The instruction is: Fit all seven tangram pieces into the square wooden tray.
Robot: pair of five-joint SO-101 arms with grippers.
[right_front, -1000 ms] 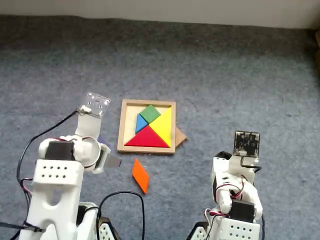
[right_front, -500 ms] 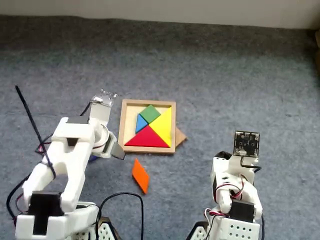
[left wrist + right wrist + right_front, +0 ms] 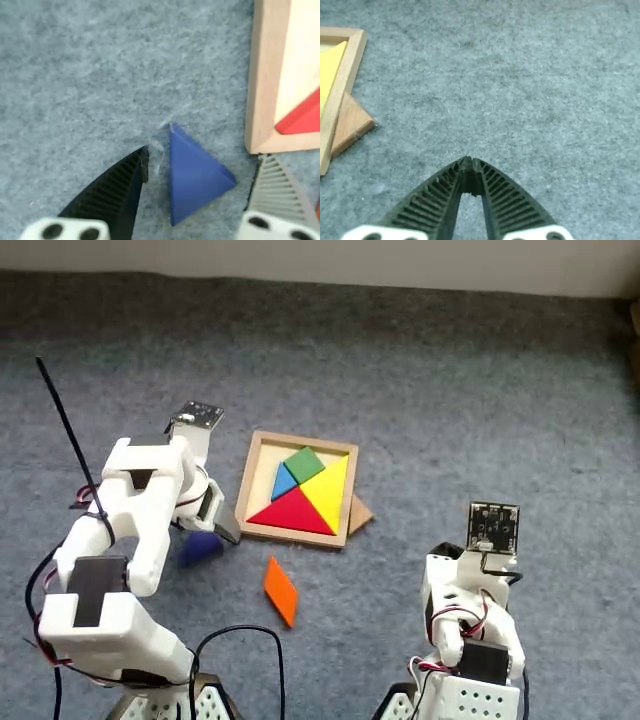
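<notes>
L gripper [image 3: 202,157] spread, straddling blue triangle [image 3: 192,180] on carpet just left of tray [image 3: 243,502], mid-left in high view; looks set to pinch | R gripper [image 3: 471,167] pressed together, idle lower right | orange piece [image 3: 281,590] below tray, unplaced

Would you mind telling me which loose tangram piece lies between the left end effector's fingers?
The dark blue triangle does, beside the tray's corner; the orange parallelogram and brown piece lie away from the left end effector.
</notes>
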